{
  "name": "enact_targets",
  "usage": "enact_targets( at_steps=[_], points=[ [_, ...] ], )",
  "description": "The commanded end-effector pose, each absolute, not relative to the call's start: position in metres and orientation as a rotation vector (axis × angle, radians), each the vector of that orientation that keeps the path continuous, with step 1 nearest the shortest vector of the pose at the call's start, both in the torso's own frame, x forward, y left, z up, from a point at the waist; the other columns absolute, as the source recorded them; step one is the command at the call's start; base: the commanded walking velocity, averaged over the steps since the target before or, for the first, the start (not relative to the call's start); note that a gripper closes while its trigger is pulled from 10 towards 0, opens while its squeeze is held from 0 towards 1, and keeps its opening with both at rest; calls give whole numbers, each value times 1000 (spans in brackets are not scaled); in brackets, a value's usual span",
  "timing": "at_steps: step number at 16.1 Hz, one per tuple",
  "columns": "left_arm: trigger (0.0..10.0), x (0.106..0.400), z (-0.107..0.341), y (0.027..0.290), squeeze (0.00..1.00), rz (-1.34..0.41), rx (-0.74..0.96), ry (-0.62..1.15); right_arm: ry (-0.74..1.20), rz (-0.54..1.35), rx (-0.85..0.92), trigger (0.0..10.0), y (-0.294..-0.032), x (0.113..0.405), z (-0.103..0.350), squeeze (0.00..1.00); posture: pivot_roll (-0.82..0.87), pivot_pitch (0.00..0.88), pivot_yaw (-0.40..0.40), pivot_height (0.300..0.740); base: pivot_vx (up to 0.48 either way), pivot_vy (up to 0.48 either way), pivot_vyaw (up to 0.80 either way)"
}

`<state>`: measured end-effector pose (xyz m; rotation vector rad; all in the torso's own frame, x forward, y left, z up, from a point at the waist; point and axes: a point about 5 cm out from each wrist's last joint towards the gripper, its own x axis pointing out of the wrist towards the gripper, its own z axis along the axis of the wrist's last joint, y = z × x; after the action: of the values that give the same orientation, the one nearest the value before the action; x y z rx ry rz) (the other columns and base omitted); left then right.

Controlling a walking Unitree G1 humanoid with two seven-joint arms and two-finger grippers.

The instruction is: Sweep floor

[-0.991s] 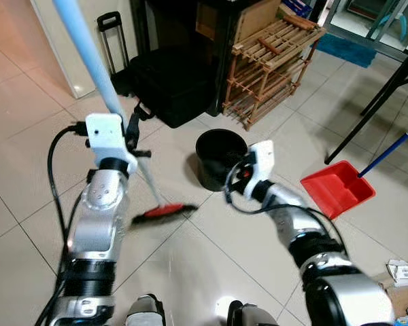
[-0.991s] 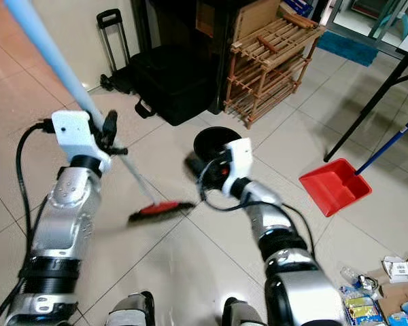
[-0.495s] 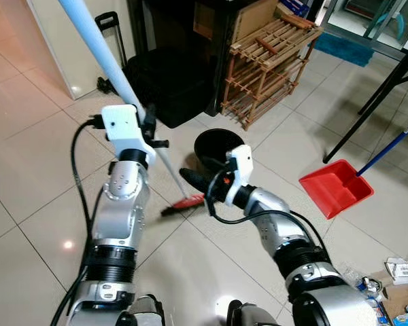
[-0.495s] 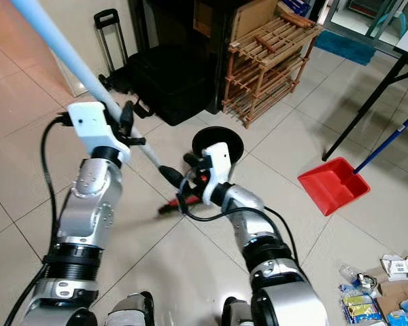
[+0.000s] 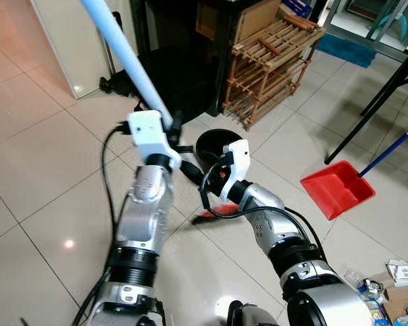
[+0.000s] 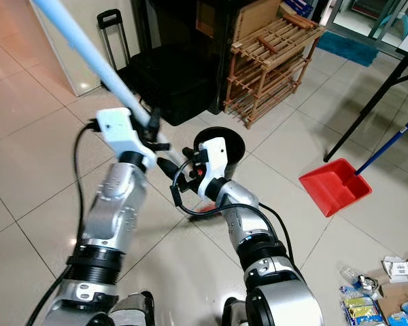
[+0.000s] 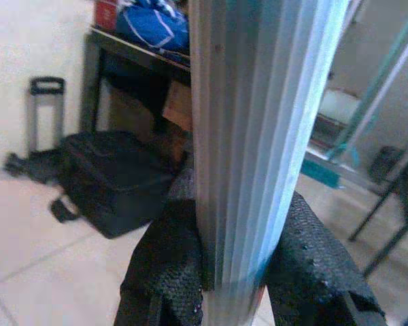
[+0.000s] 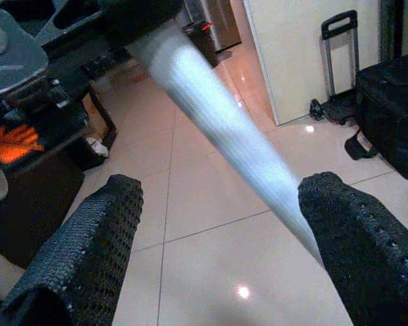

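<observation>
Broom handle, pale blue, running diagonally from the upper left of the head view down toward the centre, its long axis steeply tilted and its lower end pointing at the tiled floor. Red broom head rests on the tiles just below centre, partly hidden behind the right forearm and close to the near side of the black bucket. Left gripper is clenched on the handle: in the left wrist view the ribbed blue shaft stands between the two black fingers, which press it from either side. Right gripper is released; in the right wrist view its fingers stand well apart, with the blurred shaft passing between them, nearer one finger, contact uncertain. Right arm reaches across centre frame, just below the left gripper. Red dustpan with a blue handle lies at right, well apart from the broom head. Wooden rack and a black bag stand in the upper centre.
</observation>
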<state>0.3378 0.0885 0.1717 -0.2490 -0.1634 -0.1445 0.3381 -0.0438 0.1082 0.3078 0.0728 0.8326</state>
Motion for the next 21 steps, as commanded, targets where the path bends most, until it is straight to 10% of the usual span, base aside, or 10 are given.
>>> enact_targets(
  at_steps=[1, 21],
  points=[
    [10000, 338, 186, 72, 0, -210, -274, -205, 65, 806, 295, 10000, -45, 342, 111, 0, 56, 106, -20, 740, 0, 0, 0],
    [10000, 331, 182, 60, 0, -334, -262, -114, 100, 880, 202, 10000, -64, 345, 106, 0, 71, 147, -17, 740, 0, 0, 0]
  ],
)
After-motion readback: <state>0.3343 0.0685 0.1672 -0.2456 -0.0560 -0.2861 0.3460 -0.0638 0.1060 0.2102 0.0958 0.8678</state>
